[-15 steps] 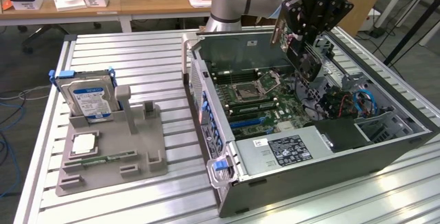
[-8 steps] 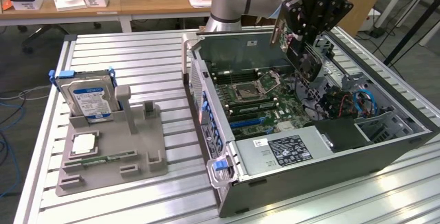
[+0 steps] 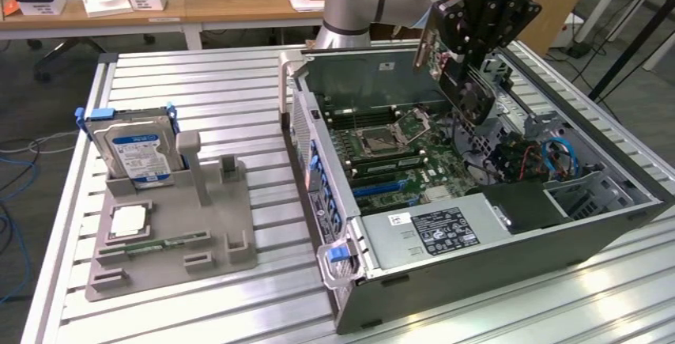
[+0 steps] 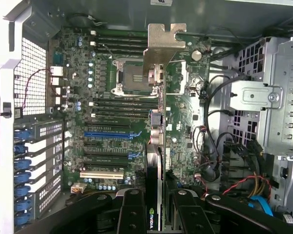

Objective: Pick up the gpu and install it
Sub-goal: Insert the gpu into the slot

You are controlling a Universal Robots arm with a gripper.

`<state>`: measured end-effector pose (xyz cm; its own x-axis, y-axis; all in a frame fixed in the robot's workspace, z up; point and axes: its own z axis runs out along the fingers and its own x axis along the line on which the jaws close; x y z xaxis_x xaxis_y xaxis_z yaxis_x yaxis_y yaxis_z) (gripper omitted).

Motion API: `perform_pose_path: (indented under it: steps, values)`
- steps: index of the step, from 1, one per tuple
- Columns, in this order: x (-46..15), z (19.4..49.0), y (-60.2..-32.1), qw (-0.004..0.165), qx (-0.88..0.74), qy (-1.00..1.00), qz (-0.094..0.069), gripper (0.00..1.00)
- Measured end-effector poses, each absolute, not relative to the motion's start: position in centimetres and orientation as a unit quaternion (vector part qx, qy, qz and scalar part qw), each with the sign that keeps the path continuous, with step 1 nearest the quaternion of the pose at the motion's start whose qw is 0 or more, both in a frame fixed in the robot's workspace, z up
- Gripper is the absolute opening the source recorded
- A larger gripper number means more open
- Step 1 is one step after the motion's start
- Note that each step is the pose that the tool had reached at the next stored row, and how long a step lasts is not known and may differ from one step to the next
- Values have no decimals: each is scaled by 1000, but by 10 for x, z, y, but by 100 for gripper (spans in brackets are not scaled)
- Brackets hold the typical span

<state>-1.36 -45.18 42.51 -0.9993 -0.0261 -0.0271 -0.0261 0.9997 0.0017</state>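
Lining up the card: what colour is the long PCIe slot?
Blue slot, clearest in the wrist view.

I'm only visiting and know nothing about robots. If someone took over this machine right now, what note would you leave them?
The end effector is shut on the gpu and holds it on edge.
The gpu hangs over the motherboard of the open computer case.
Done: the card is picked up.
Left: it is not yet seated in any slot.

tool [image 3: 458, 58] gripping gpu [image 3: 469, 92] above open computer case [image 3: 475, 281], hard drive [image 3: 137, 153] in grey holder [image 3: 174, 237]
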Motion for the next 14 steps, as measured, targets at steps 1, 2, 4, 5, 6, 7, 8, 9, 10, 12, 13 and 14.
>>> perform_pose_path:
  steps: [1, 2, 4, 5, 6, 7, 8, 9, 10, 12, 13, 14]
  values:
    - [-14, 425, -452, 14, -14, 1000, 1, 26]
    - [-14, 425, -452, 14, -15, 1000, 1, 26]
    - [-14, 425, -452, 13, -18, 1000, 1, 26]
    - [-14, 425, -452, 14, -19, 1000, 1, 26]
    - [-14, 425, -452, 14, -20, 1000, 1, 26]
    - [-14, 425, -452, 13, -21, 1000, 1, 26]
    - [-14, 425, -452, 14, -23, 1000, 1, 26]
    - [-14, 425, -452, 13, -24, 1000, 1, 26]
    - [-14, 425, -452, 13, -25, 1000, 1, 26]
    - [-14, 425, -452, 13, -28, 1000, 1, 26]
    - [-14, 425, -452, 14, -30, 999, 1, 26]
    - [-14, 425, -452, 14, -31, 999, 1, 26]
